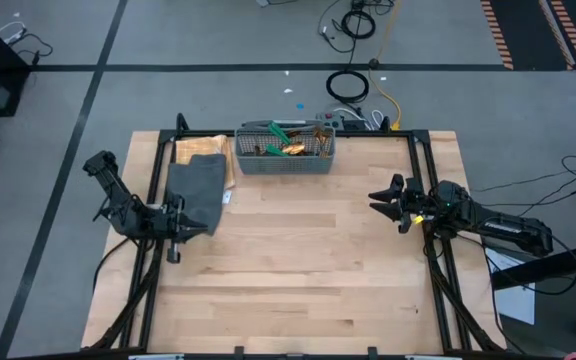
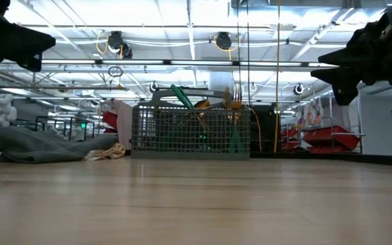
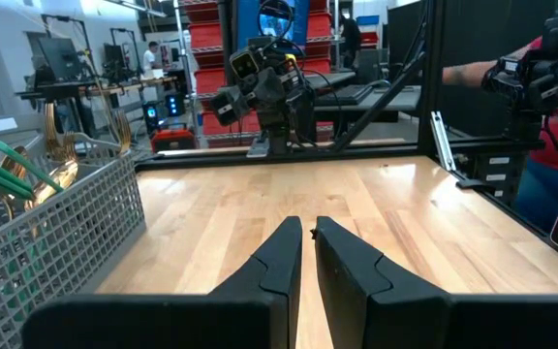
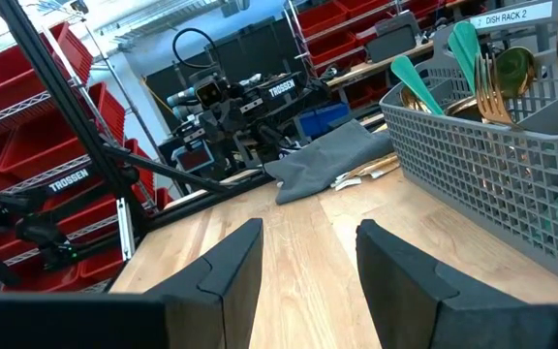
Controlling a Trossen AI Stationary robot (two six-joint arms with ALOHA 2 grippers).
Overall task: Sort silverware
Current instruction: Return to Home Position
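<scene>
Both arms hang empty, short of the basket (image 1: 283, 166): left gripper (image 3: 306, 229) fingers nearly together, by the cloth (image 1: 198, 185); right gripper (image 4: 310, 228) fingers apart. Silverware (image 1: 288, 145) stands inside the basket; none shows loose, but sorting appears unfinished.

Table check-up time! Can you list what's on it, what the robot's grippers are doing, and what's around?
Surface: wooden table, bare in the middle.
Job's things: silverware in the grey basket at the far edge; none seen loose.
Clutter: grey cloth on the left.
Grippers: left gripper shut, by the cloth; right gripper open, near the right edge; both empty.
Cables: black coil on the floor behind.
Surroundings: red bins; a person nearby.
</scene>
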